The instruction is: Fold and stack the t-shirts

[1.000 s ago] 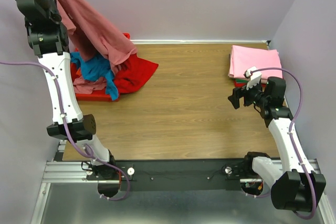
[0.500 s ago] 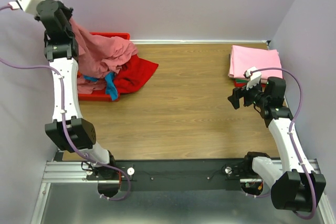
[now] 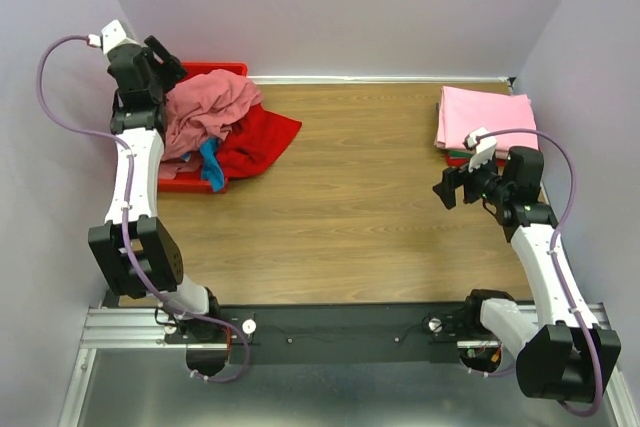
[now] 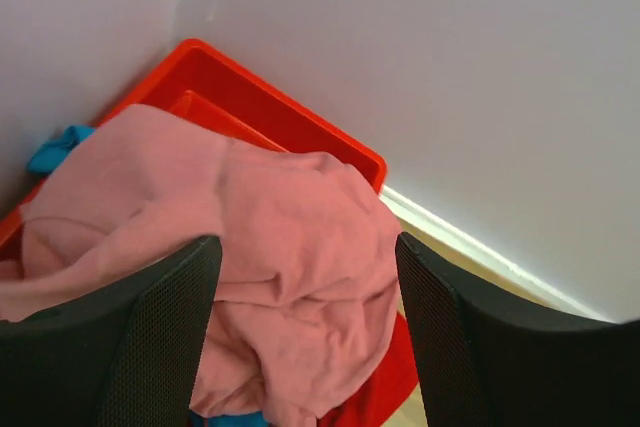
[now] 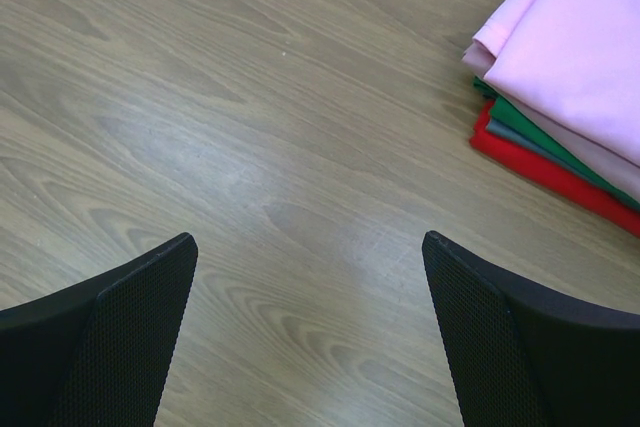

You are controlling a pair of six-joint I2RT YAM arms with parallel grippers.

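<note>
L gripper is up at the far-left corner over the red bin, fingers wide apart w/ nothing clamped btw them. Just below it the salmon-pink tee lies in a crumpled heap on the bin, covering most of it; only the far rim & a strip of the front wall show. A bright red tee spills from the bin's right side onto the table, partly under the salmon-pink one. A teal tee pokes out at the heap's near edge; the L wrist view also shows a bit of teal by the wall.

R gripper hangs above bare wood on the right, jaws spread wide, holding nothing. The folded stack sits at the far-right corner, near R gripper but not touching it. The light pink tee is on top, then the green tee, then a pale layer, w/ the red folded tee at the bottom on the table.
</note>
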